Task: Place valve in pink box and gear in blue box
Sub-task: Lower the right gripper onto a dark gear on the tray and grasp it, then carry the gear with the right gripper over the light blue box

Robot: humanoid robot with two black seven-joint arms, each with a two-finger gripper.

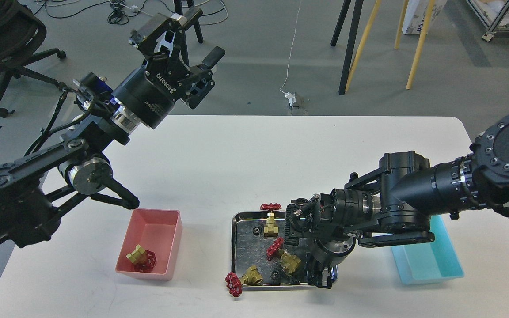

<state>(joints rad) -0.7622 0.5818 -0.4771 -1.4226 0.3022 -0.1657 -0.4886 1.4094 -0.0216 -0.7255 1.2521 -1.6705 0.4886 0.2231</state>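
**One valve in the pink box, right gripper down over the tray**

A valve [141, 258] lies on its side in the near end of the pink box [166, 229], its brass-yellow body pointing away and its red spoked handwheel toward the box's near wall. The box stands on the white worktop [245, 159], left of a shiny steel tray [235, 247].

Three more valves sit at the tray: one upright at the far edge [271, 220], one tilted in the middle [283, 256], and one [242, 280] at the near left corner with its handwheel hanging over the rim. Small black gears [256, 230] lie on the tray floor among them, hard to count in the reflections.

The blue box [431, 260] stands right of the tray, partly hidden by the right arm.

The left gripper [191, 55] is raised high beyond the worktop's far left edge, its fingers spread apart and empty. The right arm reaches in low from the right, wrist bent downward, and the right gripper [320, 276] points into the tray's near right corner; whether its fingers are spread or pinching something I cannot tell.
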